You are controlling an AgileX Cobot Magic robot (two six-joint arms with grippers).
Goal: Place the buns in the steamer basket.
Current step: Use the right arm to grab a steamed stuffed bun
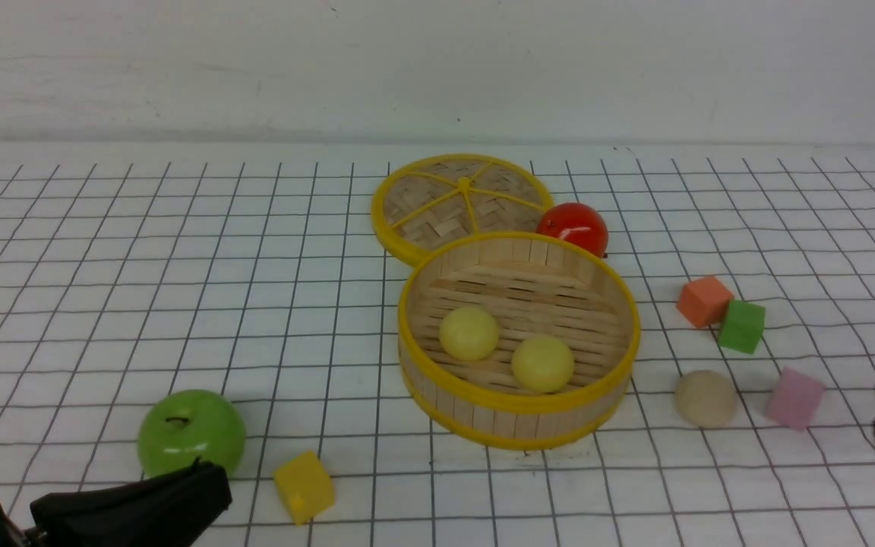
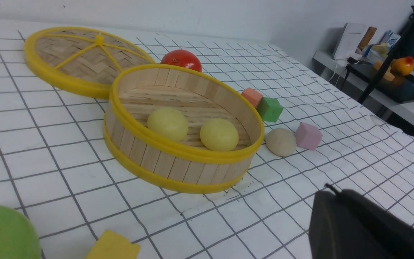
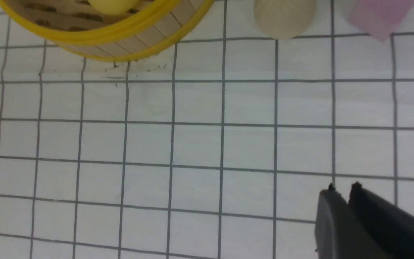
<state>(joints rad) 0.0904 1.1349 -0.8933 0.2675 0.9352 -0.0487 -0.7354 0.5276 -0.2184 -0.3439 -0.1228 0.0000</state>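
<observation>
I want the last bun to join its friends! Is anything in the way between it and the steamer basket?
Nothing visible stands between them: the cream-beige bun sits just right of the steamer basket, with bare table between. It only has to go over the basket's yellow rim.

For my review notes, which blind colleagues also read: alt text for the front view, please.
Two pale yellow buns sit inside the round bamboo steamer basket, while a beige bun lies outside on the gridded surface, between the basket and a pink block. A green apple and a yellow block are to the basket's left.
</observation>
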